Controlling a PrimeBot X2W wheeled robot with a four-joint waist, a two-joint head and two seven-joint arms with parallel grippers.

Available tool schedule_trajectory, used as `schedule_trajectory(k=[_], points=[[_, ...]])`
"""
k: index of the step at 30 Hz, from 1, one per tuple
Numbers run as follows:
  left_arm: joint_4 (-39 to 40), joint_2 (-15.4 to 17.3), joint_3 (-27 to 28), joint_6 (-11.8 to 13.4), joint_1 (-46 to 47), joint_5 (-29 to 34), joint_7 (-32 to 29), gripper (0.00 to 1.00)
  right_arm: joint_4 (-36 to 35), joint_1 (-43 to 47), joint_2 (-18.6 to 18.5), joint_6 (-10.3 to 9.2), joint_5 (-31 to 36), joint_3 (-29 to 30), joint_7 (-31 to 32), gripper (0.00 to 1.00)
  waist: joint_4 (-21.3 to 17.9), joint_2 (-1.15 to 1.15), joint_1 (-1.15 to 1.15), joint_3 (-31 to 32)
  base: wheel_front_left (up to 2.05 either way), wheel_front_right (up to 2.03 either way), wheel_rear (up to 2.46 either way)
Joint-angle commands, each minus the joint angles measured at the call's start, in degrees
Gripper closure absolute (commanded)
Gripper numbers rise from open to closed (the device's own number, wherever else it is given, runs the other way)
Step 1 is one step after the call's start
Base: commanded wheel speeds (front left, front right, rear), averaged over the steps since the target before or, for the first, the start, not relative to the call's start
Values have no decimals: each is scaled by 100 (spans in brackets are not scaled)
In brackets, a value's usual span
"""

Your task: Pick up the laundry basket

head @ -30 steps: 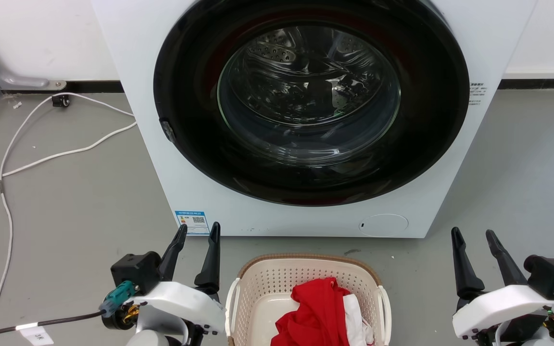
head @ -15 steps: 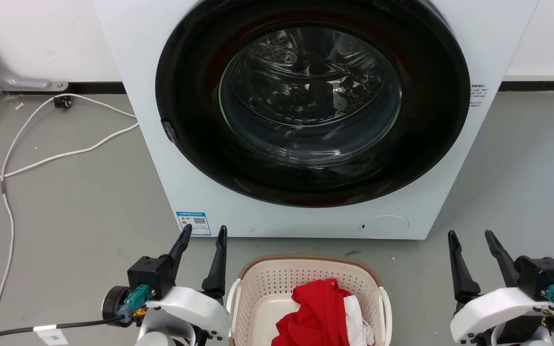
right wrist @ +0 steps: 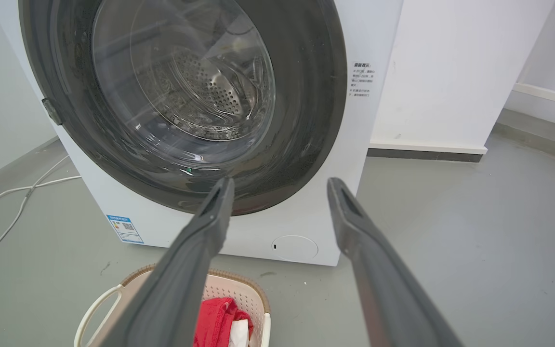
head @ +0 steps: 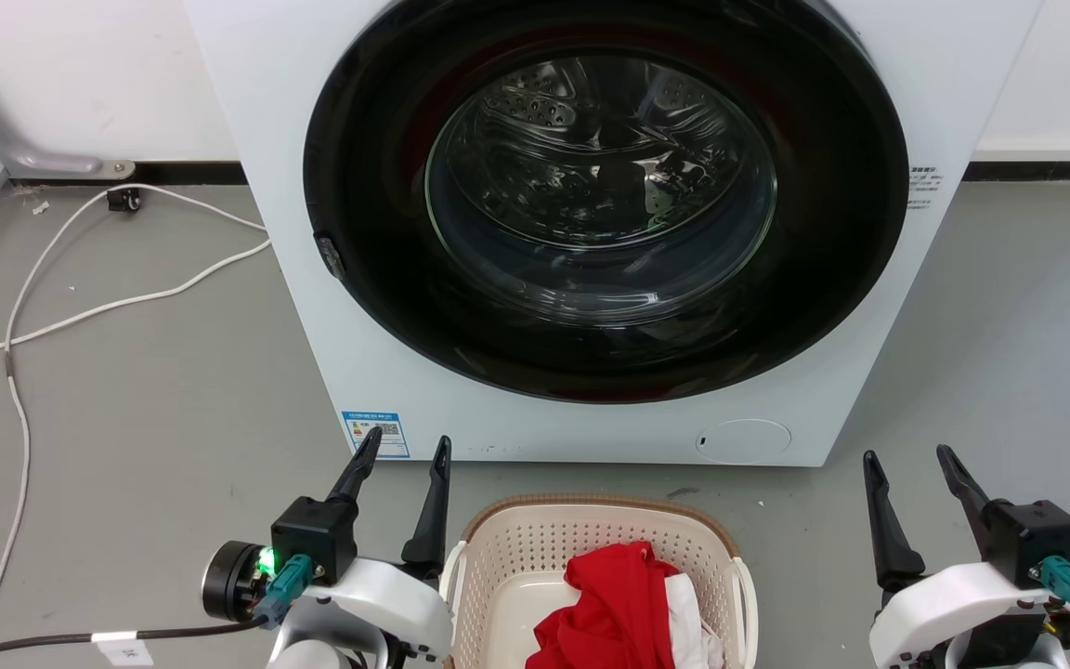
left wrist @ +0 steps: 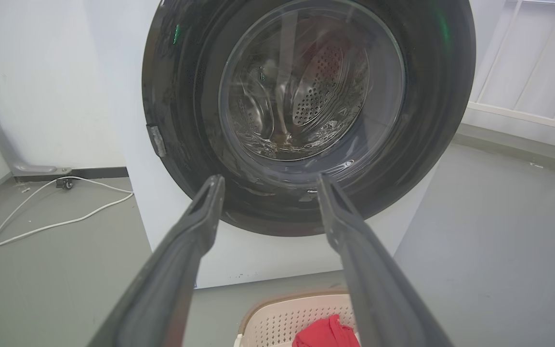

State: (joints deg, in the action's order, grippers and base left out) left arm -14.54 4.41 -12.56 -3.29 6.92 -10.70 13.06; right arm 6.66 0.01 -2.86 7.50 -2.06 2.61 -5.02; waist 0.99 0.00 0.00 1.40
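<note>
While the laundry basket (head: 535, 544) is sitting on the floor (head: 145, 418) just before the washing machine (head: 331, 353), the spread left tool (head: 408, 446) is hovering just beside its left handle (head: 450, 581), the equally spread right tool (head: 907, 460) waiting well apart rightward.

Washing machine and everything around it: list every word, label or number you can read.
Blue sticker, washing machine front, lower left: QR code, print too small to read.
Printed label, front's right edge: too blurred to read.
White tag on black cable: unreadable.
No text reads clearly.
</note>
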Motion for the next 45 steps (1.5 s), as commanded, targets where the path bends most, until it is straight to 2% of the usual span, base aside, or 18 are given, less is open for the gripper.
schedule_trajectory(k=[1, 16, 23, 39, 45], points=[[0, -11, -12, 7, 66, 118, 49, 0, -53, 43, -4, -2, 102, 7, -37, 0, 0, 0, 0, 4, 0, 0, 0], [-129, -85, 91, -97, 52, 510, 214, 0, -31, 91, -4, -2, 381, 80, -154, 0, -3, 0, 0, 11, 0, 0, 0], [-175, -120, 198, -132, 30, 392, 216, 0, 34, 88, -3, -2, 111, 117, -185, 0, -17, 0, 0, 7, 0, 0, 0], [-315, -149, 269, -156, 104, 413, 216, 0, 120, -8, -3, -2, 36, 98, -217, 0, -38, 0, 0, -63, 0, 0, 0], [-743, -151, 253, -164, 324, 340, 216, 0, 254, -101, -3, -2, -15, 128, -158, 0, -107, 0, 0, -352, 0, 0, 0]])
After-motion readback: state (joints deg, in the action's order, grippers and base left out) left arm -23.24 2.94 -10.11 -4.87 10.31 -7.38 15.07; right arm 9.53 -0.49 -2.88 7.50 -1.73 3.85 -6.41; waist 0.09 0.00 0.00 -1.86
